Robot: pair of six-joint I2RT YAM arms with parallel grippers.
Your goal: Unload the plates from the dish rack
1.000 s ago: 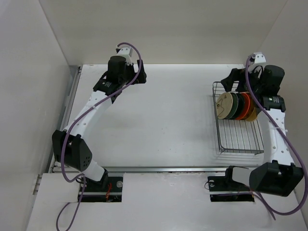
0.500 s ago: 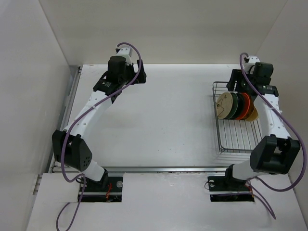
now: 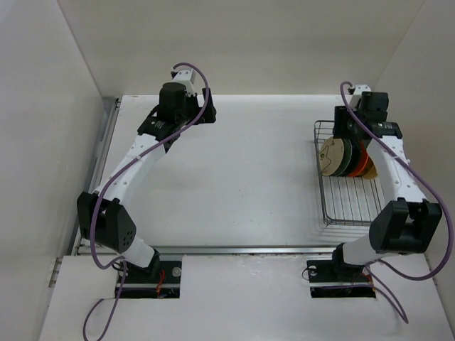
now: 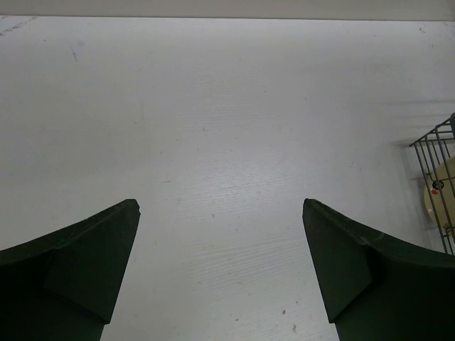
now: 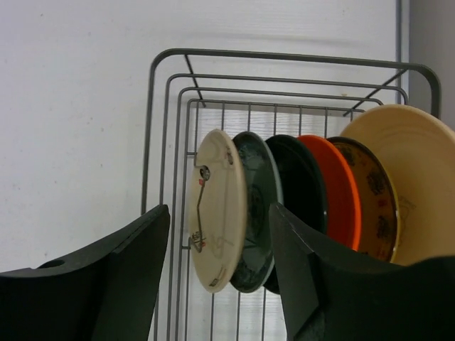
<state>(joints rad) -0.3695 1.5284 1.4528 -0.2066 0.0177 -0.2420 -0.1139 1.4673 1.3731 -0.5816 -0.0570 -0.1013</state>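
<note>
At far right of white table (image 3: 249, 170), hovering right gripper (image 5: 219, 213) over far end of rectangular silver wire dish rack (image 3: 355, 202), fingers partly open, gripping nothing, apparently touching nothing. Looking down on six plates standing on edge, packed close in one row: round cream plate with small marks (image 5: 217, 213) at open end, then teal-green patterned plate (image 5: 257, 192), black plate (image 5: 302, 185), orange plate (image 5: 334, 192), dark gold-patterned plate (image 5: 370, 206), larger plain tan plate (image 5: 409, 156) last. Judging risks: closing on two rims at once, given narrow gaps between neighbours; clipping a wire bar on descent and dragging rack across table; pinching too shallow on cream rim and letting it slip or swing into teal-green neighbour; tipping whole row sideways. Seeing one finger lined up outside rack's side bars, so possibly snagging there. Noting left gripper (image 4: 220, 206) well apart at far left of table, fingers wide, empty, hanging above bare surface.
</note>
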